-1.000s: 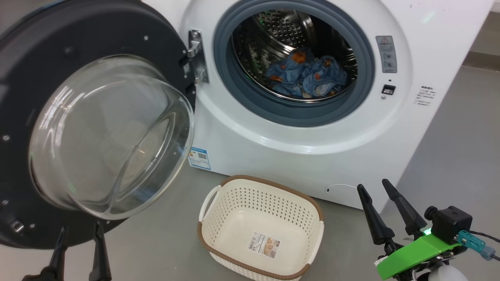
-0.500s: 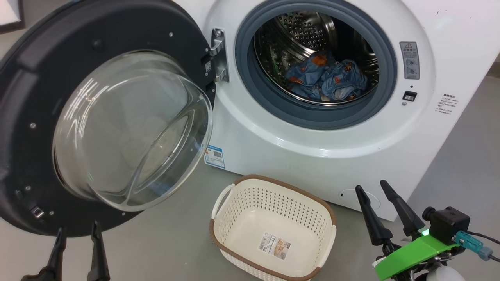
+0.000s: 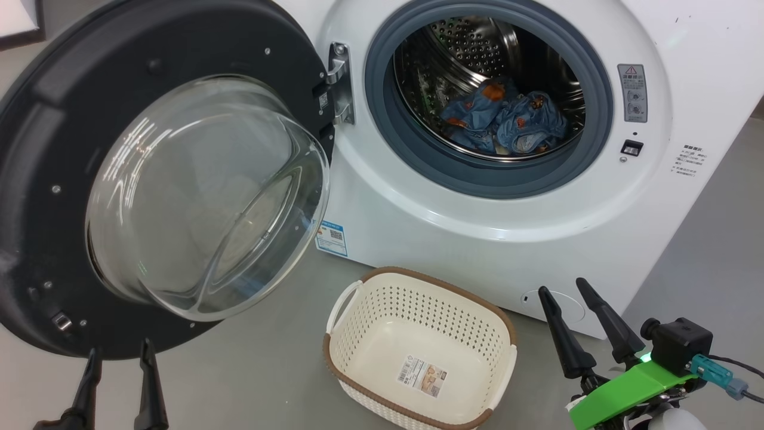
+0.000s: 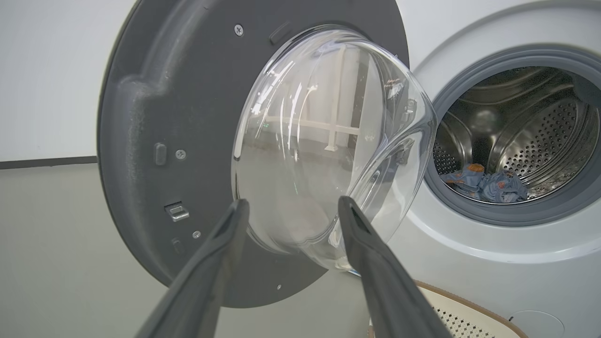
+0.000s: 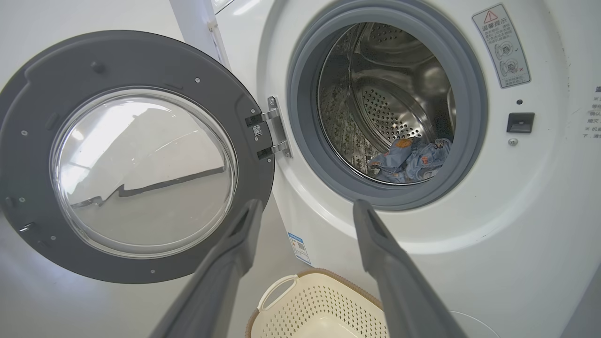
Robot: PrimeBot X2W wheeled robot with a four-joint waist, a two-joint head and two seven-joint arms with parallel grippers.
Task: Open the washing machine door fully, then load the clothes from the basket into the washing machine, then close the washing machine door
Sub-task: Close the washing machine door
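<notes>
Though view farther left, clothes (image 3: 504, 116) unmoved.

A: Colours, quick.
B: Washing machine (image 3: 453, 251) is showing white, its gasket (image 3: 382, 119) grey. Washing machine door (image 3: 54, 131) is looking dark grey-black round clear glass.
A: And the clothes (image 3: 507, 119)?
B: Reading light blue, dotted with orange and brown prints. The basket (image 3: 364, 334) is showing cream, hole-patterned, brown-rimmed.

Clear glossy glass door bowl (image 3: 206, 197), shiny perforated steel drum (image 3: 471, 48), matt perforated plastic basket (image 3: 382, 316).
</notes>
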